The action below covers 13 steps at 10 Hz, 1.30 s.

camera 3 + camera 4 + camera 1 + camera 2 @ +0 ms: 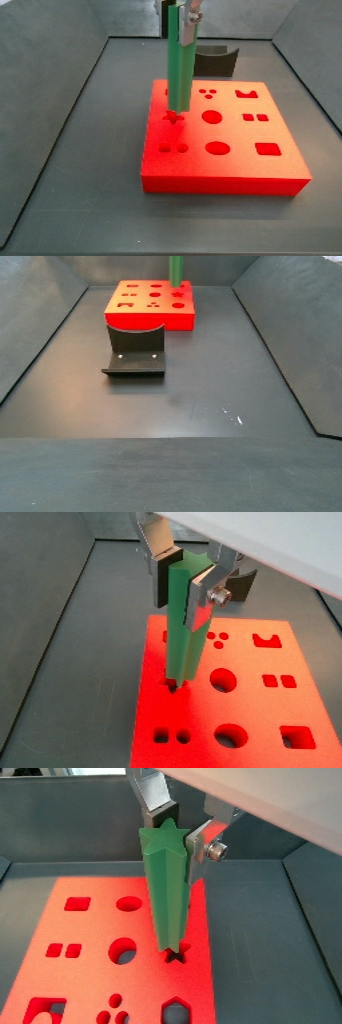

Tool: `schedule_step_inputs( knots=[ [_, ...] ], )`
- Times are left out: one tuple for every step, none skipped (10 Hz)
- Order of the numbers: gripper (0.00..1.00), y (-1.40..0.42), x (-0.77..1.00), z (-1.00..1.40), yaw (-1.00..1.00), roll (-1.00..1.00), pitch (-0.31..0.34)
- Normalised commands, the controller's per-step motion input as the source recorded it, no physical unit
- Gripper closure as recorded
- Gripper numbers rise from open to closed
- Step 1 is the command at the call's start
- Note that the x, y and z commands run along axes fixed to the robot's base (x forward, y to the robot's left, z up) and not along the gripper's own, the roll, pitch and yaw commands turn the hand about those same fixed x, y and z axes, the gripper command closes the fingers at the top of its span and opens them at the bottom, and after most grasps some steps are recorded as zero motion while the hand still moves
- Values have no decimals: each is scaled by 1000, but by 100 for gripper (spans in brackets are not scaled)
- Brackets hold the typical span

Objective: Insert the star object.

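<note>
Above the red block [221, 135] the gripper [185, 574] holds the star object [183, 627] by its upper end, the fingers [202, 580] clamped against its opposite sides. In both wrist views the silver plates with their dark pads press flat on the green rod [167, 883], and in one of these views the star profile of its top face shows clearly between them. The rod stands upright, or very nearly so. Its lower tip hovers just above the block's top face at a small star-shaped hole [174, 954] near one long edge of the block; in a side view [178, 75] the tip sits right above that hole [171, 117] and has not entered it.

The block lies flat on the dark bench [80, 150], and its top carries a spread of other cut-outs: round holes [211, 116], squares, paired small holes and an arch shape. The star hole lies on the side of the block's top away from the square and rectangular openings.

Beyond the block in a side view, just behind its far edge, stands the dark grey curved holder [214, 58]. In a side view from the opposite direction the holder [135, 359] sits nearer the camera than the block [150, 306], close to it, with the green rod [175, 268] rising from the block's far corner and running out of the frame, so the gripper itself is not visible there.
</note>
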Motion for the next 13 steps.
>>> schedule_step_inputs(
  knots=[
    [100, 111, -146, -217, -69, 0, 53],
    [100, 49, -40, -149, 0, -97, 0],
    [100, 0, 31, -146, 149, -71, 0],
    [100, 0, 180, -83, 169, -84, 0],
    [100, -57, 314, -94, 111, -26, 0],
    [100, -3, 231, -206, 54, -19, 0],
    [100, 0, 0, -263, 0, 0, 0],
    [100, 89, -114, -151, 0, 0, 0],
    [100, 80, -231, -37, 0, 0, 0],
    [100, 0, -277, -3, 37, -40, 0],
    [100, 0, 0, -137, 283, -81, -11],
    [100, 0, 80, -151, 286, -73, -34],
    [100, 0, 83, -57, 0, -60, -7]
  ],
)
